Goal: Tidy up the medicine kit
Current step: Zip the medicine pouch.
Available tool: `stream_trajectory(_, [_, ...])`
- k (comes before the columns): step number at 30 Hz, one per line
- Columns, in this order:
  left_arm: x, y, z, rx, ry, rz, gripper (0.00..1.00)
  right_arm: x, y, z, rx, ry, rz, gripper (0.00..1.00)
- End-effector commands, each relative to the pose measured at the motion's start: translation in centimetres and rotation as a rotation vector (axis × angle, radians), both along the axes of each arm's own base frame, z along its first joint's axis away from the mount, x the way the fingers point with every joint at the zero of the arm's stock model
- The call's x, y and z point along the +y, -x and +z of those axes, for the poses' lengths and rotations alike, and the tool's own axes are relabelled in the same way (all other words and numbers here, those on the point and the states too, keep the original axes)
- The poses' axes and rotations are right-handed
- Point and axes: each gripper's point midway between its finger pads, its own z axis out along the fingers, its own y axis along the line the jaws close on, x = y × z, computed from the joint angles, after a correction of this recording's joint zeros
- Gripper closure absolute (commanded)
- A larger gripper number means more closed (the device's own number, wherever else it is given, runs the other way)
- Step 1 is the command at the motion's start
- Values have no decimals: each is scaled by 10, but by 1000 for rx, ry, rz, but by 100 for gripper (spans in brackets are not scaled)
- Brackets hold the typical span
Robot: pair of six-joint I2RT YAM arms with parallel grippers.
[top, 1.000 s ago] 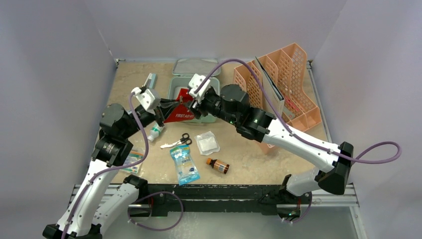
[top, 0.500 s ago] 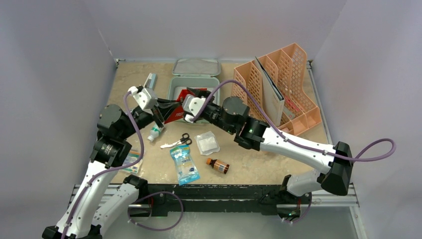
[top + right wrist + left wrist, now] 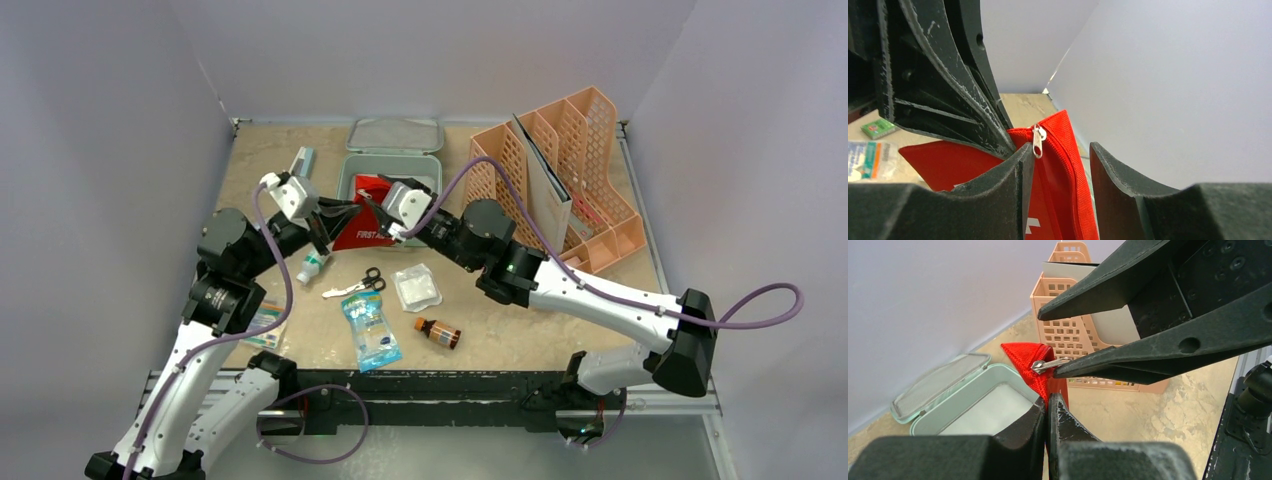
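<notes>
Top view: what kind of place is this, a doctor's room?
Probably a robot test booth, not a clinic: plain walls box in a table, a left arm and right arm are bolted at its near edge, and scissors and a bottle lie on it.

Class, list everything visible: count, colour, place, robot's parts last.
medicine kit: one, mint-green, back centre, lid open.
pouch: one, red, over the kit.
file rack: one, peach, back right.
scissors: one, black-handled, centre.
pad: one, white, right of scissors.
bottle: one, brown, front centre.
sachet: one, blue, left of bottle.
tube: one, white, left of scissors.
slim box: one, pale, back left.
packet: one, partly hidden, front left.
left hand: one, black, shut on pouch.
right hand: one, black, open at pouch's zip.
</notes>
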Motion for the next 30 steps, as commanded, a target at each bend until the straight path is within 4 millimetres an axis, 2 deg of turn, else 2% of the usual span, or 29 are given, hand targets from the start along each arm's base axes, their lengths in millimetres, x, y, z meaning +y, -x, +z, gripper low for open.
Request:
stream_trajectory(1, [2, -2, 1, -13, -17, 15, 100, -7, 12, 35, 28, -176, 39, 52])
stream_trajectory(6, [3, -6, -4, -4, -21, 32, 100, -1, 17, 31, 145, -204, 74, 65])
stream_trajectory(12, [4, -8, -3, -27, -33, 38, 100, 6, 16, 3, 325, -174, 64, 82])
stream_trajectory(17, [3, -7, -1, -34, -33, 31, 100, 9, 14, -12, 364, -146, 51, 82])
stream_trajectory(22, [3, -4, -1, -31, -30, 21, 100, 11, 8, -7, 347, -158, 32, 81])
stream_trajectory(30, [2, -4, -6, -21, -33, 20, 100, 19, 9, -7, 352, -164, 60, 74])
